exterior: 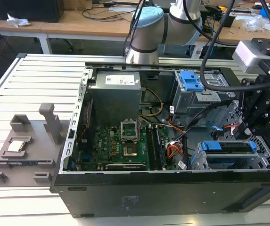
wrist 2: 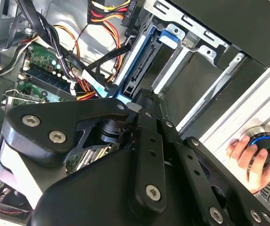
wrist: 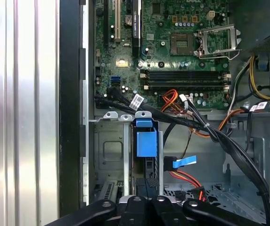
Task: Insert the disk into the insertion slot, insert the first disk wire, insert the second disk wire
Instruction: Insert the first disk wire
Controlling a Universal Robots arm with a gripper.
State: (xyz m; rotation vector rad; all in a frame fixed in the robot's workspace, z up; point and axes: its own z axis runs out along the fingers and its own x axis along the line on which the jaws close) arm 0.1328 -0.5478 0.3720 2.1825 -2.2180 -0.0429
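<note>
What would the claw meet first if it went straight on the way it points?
Most likely the hard drive in its bright blue plastic caddy, sitting in the silver-grey sheet-metal drive cage ahead of the claw; the gap between them is unclear.

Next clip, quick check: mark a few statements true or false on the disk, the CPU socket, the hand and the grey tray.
1. The disk, in its blue caddy, sits inside the insertion slot. True.
2. A cooler covers the CPU socket on the motherboard. False: the socket is bare, with its metal frame in plain sight.
3. In the second wrist view, a hand rests on a round knob beside the case. True.
4. The grey fixture tray lies at the exterior view's right of the case. False: it lies at the exterior view's left of the case, on the slatted table.
</note>
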